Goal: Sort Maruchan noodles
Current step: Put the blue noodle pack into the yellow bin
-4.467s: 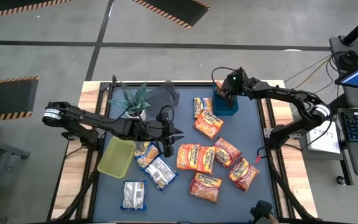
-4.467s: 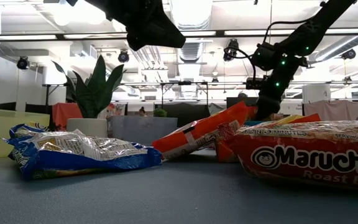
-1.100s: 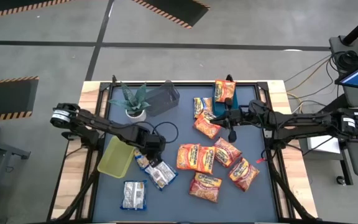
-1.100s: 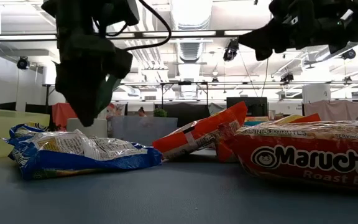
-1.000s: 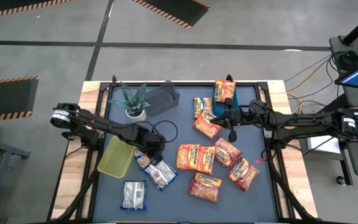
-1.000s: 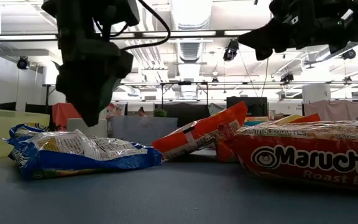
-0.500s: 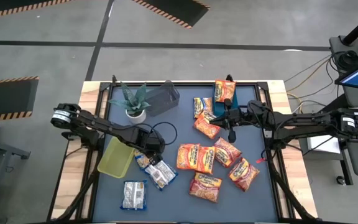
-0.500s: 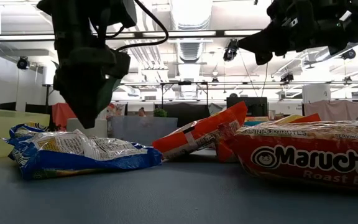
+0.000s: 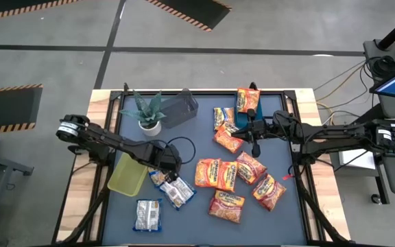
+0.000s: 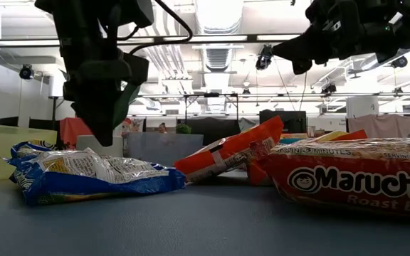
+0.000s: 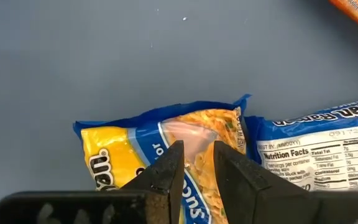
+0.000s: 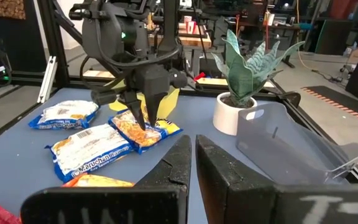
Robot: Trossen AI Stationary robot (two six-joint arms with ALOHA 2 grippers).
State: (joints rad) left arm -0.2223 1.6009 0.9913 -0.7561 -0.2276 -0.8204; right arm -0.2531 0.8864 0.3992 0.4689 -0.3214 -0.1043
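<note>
The left tool (image 11: 194, 163), fingers narrowly apart and gripping nothing, hangs over the yellow-and-blue packet (image 11: 160, 152) at the worktop's (image 9: 204, 209) eight o'clock, so closing may only pinch slippery film.

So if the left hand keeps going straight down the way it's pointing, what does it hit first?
The yellow-and-blue noodle packet. The left hand points down at it with fingers slightly apart, tips just above or perhaps touching its wrapper; depth is hard to judge.
</note>
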